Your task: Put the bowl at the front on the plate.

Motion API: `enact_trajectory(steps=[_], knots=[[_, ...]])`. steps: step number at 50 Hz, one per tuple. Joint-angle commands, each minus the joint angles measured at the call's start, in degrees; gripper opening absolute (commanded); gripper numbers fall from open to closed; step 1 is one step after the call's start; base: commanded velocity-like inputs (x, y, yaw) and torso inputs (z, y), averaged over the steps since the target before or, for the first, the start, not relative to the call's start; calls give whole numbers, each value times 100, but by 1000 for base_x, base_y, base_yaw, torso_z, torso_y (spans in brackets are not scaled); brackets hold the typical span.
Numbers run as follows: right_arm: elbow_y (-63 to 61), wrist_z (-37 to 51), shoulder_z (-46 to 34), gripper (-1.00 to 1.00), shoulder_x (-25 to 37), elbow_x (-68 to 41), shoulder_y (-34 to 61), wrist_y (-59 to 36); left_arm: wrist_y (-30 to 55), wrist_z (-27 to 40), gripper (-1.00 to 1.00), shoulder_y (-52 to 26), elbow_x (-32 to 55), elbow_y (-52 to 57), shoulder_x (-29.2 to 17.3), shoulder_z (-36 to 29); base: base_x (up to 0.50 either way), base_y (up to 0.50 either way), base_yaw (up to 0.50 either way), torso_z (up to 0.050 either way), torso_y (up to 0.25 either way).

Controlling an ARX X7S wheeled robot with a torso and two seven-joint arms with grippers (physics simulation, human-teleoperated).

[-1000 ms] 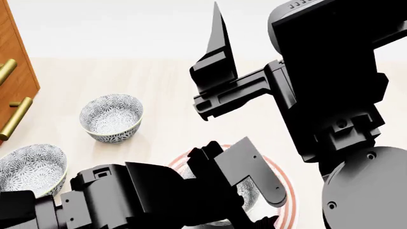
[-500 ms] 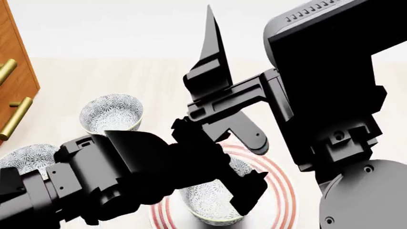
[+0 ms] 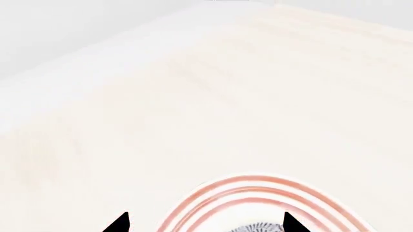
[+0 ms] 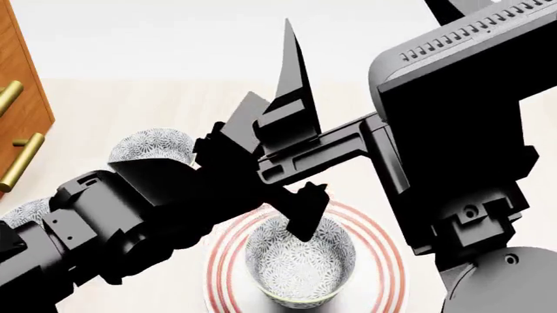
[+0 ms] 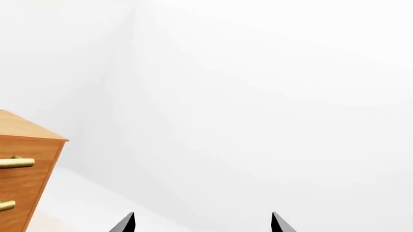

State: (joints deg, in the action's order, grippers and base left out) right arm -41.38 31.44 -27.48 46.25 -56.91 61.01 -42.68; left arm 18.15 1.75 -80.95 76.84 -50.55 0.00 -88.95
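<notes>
The bowl (image 4: 299, 261) is sitting centred on the plate (image 4: 383, 235) at 6 o'clock in the head view — placement looks done. The left gripper (image 4: 304, 208) is hovering at the bowl's 12 o'clock rim, fingers spread and gripping nothing. The right gripper (image 5: 202, 223) is idling high — tips apart, empty.

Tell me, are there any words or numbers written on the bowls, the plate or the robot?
No readable text anywhere.
The bowl: only a grey-blue flower pattern, no letters.
The plate: only thin red rings.
The cabinet: plain wood and gold handles.
The robot's arms and left end effector: plain black, no labels.
</notes>
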Motion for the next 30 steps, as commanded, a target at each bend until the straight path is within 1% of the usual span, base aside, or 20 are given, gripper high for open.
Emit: enact_trajectory(steps=[1, 3, 10, 16, 19, 22, 23, 27, 28, 29, 30], knots=[[-142, 31, 74, 100, 112, 50, -202, 169, -286, 209, 100, 52, 234, -697, 0, 46, 0, 0, 0, 0, 0], [-160, 49, 92, 100, 138, 48, -230, 183, -290, 292, 100, 37, 422, -837, 0, 44, 0, 0, 0, 0, 0], [-240, 104, 146, 100, 194, 42, -312, 244, -525, 536, 100, 107, 502, -1220, 0, -5, 0, 0, 0, 0, 0], [-298, 174, 198, 100, 249, 2, -350, 251, -698, 369, 100, 169, 605, -1519, 0, 24, 0, 0, 0, 0, 0], [-253, 157, 212, 100, 250, 86, -457, 359, -984, 497, 100, 227, 454, -1601, 0, -9, 0, 0, 0, 0, 0], [-201, 143, 237, 100, 260, 112, -507, 418, -1079, 445, 100, 253, 396, -1665, 0, 25, 0, 0, 0, 0, 0], [-193, 150, 225, 100, 258, 126, -499, 402, -1266, 476, 100, 290, 298, -1697, -1, 1, 0, 0, 0, 0, 0], [-146, 160, 254, 100, 278, 171, -559, 460, -1452, 367, 100, 325, 308, -1779, -2, 82, 0, 0, 0, 0, 0], [-144, 174, 252, 100, 276, 171, -552, 449, -1638, 445, 100, 350, 237, -1787, -17, 66, 0, 0, 0, 0, 0], [-147, 178, 254, 100, 276, 168, -551, 449, -1727, 519, 100, 376, 180, -1704, -74, 36, 0, 0, 0, 0, 0], [-150, 185, 258, 100, 278, 169, -553, 451, -1747, 887, 100, 376, 216, -922, -486, 75, 0, 0, 0, 0, 0]])
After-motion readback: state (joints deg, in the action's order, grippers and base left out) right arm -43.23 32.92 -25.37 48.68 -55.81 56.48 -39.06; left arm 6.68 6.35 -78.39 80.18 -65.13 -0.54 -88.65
